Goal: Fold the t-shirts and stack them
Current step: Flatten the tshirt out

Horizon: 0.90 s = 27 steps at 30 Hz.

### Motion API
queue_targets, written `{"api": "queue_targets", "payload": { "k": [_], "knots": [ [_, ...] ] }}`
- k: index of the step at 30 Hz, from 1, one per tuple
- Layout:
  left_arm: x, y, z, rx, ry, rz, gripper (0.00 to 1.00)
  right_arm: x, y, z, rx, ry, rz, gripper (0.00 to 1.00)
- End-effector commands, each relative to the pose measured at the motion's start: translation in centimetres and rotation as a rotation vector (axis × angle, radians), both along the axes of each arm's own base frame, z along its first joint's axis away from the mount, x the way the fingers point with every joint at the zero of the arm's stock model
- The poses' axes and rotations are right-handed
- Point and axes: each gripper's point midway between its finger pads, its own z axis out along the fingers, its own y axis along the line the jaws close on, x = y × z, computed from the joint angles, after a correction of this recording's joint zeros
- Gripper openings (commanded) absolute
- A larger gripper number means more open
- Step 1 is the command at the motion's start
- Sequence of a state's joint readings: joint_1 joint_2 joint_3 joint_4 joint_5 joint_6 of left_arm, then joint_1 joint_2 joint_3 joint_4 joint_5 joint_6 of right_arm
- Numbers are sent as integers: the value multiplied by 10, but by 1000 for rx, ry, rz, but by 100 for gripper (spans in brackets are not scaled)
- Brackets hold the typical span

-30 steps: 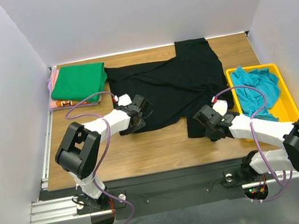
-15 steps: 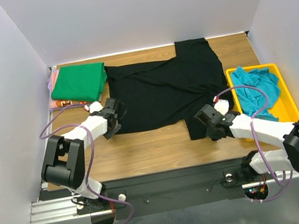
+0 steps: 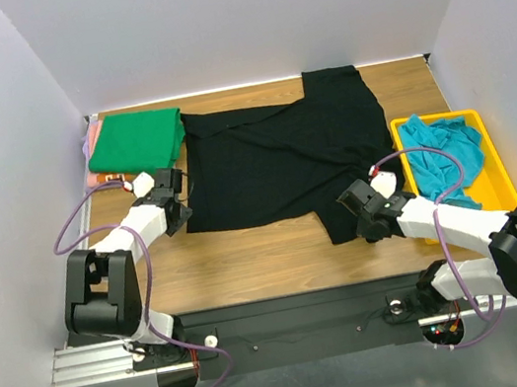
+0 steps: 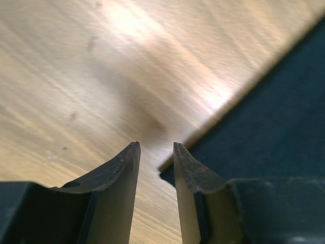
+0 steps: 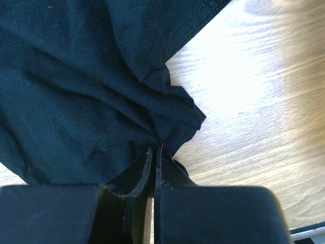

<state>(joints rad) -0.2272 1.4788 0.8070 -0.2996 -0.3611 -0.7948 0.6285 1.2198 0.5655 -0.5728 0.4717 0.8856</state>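
We find the black t-shirt (image 3: 278, 160) spread open across the middle of the tabletop (image 3: 249, 255). One part reaches the far edge right of centre, and the near hem runs roughly parallel to the near edge. The cloth lies mostly flat, with creases gathering toward its near right corner. The right fingers (image 5: 138, 178) are pressed together on that corner. In the right wrist view a bunched fold of black cloth is pinched between their tips, with bare wood just beside it. This grip sits close to the left wall of the yellow tray (image 3: 503, 185), which stands along the right edge of the tabletop. A teal-blue t-shirt (image 3: 443, 149) lies crumpled inside the tray and covers most of it. The left fingers (image 4: 122, 173) are at the near left corner of the black t-shirt. We note a narrow gap between them, with wood visible through it. The point of the cloth corner lies at the tip of one finger and, as far as we can see, is not clamped. A bright green t-shirt (image 3: 136, 142) rests folded in the far left corner of the tabletop, on top of an orange-pink t-shirt (image 3: 96, 180) of which only the edges show. The green t-shirt lies just beside the black t-shirt's left edge; whether they touch we cannot tell.
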Motion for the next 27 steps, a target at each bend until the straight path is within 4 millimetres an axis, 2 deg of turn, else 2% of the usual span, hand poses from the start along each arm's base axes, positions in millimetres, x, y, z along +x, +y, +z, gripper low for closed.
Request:
{"api": "queue_targets", "payload": {
  "k": [1,7,8,11,17,24,27],
  "knots": [
    [4,-15,12,-59,-65,-106,46,-3,-10,-4,-48,26,-8,0],
    [-6,-39,27,-148,-135,-220,55,-4,-10,-7,-59,43,1,1],
    [-6,-45,29,-166,-150,-245,62,-4,-10,-8,-63,47,1,0],
    [-8,-60,28,-174,-150,-294,64,-3,-10,-9,-69,49,2,0],
    [-4,-77,10,-134,-62,-319,64,-3,-10,-8,-66,46,0,1],
    [2,-77,-3,-58,12,-274,62,-3,-10,-6,-59,38,-1,1],
    [3,-80,-5,-50,20,-278,56,-4,-10,-7,-60,41,1,0]
  ]
}}
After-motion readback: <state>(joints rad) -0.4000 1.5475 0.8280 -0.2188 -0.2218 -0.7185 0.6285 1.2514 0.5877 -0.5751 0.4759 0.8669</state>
